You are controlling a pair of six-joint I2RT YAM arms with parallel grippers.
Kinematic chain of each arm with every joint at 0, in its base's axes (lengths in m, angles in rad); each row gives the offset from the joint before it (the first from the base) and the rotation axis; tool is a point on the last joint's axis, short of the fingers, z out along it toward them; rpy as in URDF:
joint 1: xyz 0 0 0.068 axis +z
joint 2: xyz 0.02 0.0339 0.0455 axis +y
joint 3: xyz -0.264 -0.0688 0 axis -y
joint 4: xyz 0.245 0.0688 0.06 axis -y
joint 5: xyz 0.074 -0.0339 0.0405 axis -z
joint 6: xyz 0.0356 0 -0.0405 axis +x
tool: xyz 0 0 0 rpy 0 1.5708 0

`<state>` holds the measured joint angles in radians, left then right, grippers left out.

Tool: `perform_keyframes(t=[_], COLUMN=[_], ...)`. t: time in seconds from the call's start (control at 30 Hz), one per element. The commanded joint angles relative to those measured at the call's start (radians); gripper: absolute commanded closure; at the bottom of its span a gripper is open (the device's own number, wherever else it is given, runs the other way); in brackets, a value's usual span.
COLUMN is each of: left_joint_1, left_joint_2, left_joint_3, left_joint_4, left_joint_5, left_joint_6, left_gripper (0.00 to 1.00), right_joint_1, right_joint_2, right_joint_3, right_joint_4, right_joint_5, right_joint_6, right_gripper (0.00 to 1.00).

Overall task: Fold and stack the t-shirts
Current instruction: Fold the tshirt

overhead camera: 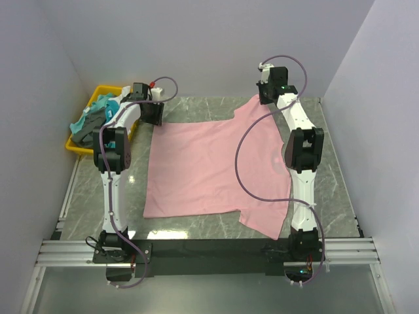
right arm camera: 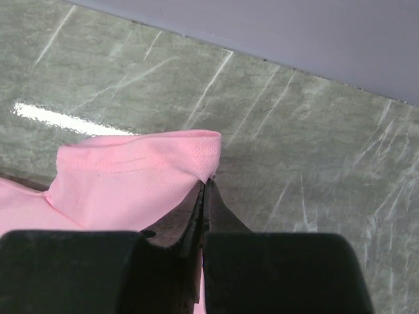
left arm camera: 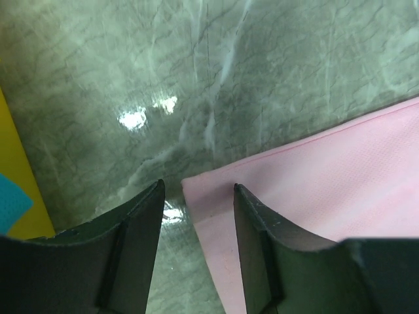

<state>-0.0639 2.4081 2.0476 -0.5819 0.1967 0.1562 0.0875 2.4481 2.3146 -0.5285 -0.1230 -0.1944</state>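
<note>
A pink t-shirt (overhead camera: 209, 170) lies spread flat on the marble table. My left gripper (overhead camera: 154, 112) is open over the shirt's far left hem corner (left arm camera: 196, 186), which sits between the two fingers (left arm camera: 262, 222), close above the table. My right gripper (overhead camera: 267, 91) is shut on the far sleeve of the pink t-shirt (right arm camera: 144, 176) at the back right; the sleeve cloth bunches up over the closed fingertips (right arm camera: 205, 186).
A yellow bin (overhead camera: 91, 124) with several crumpled shirts stands at the far left, next to my left gripper; its wall shows in the left wrist view (left arm camera: 16, 190). White walls enclose the table (overhead camera: 196, 226) on three sides. The shirt's near sleeve (overhead camera: 265, 219) lies by the right arm's base.
</note>
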Motion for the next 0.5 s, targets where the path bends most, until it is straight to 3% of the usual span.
perform_keyframes(t=[0.0, 0.47], left_joint_1=[0.003, 0.004], left_joint_2=[0.002, 0.042], left_joint_3=[0.046, 0.075], left_joint_4=[0.047, 0.037], left_joint_5=[0.041, 0.092], left_joint_6=[0.011, 0.031], left_gripper=[0.48, 0.56], right_joint_1=[0.009, 0.015], right_joint_2=[-0.060, -0.057], right_joint_3=[-0.003, 0.000], right_joint_4=[0.027, 0.027], right_joint_5=[-0.018, -0.015], right_joint_6=[-0.030, -0.048], right_gripper=[1.00, 1.00])
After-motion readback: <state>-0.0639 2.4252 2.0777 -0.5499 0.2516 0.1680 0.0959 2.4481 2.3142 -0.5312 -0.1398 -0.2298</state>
